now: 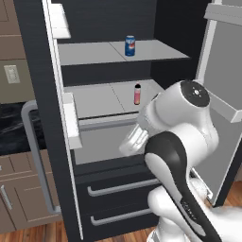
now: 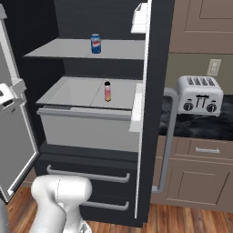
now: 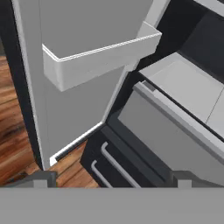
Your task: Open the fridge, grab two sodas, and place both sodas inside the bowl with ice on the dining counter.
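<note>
I had the fridge (image 1: pixel 118 198) standing with both of its upper doors swung wide, and the two sodas sat in plain sight on the light grey shelves: the blue can (image 1: pixel 130 46) upright on the upper shelf (image 1: pixel 94 53), and the small pink-labelled bottle (image 1: pixel 137 94) upright on the shelf below (image 1: pixel 99 100), near that shelf's front edge and a little to the right of the can. Both had their long axes vertical, the bottle's dark cap pointing up. The claw (image 3: pixel 111 177) was spread wide with nothing between its tips (image 3: pixel 41 178), and the hand view looked past the left door's bin (image 3: pixel 100 54) toward the lower drawers (image 3: pixel 109 162), so I judged it was not yet lined up with either drink. I reckoned the can would be light, rigid and smooth-sided, apt to slip or tip if nudged on the bare shelf, so I would have taken it across the middle of its body with the fingers level, closing squarely on opposite sides. The bottle looked narrower and taller for its width, so I judged it would topple more easily; I would have gripped it at the label, below the cap, rather than near the top. Each stood well apart from the other, which left room to come in from the front. A toaster (image 2: pixel 200 94) sat on the side worktop (image 2: pixel 195 123) beyond the open right door.
</note>
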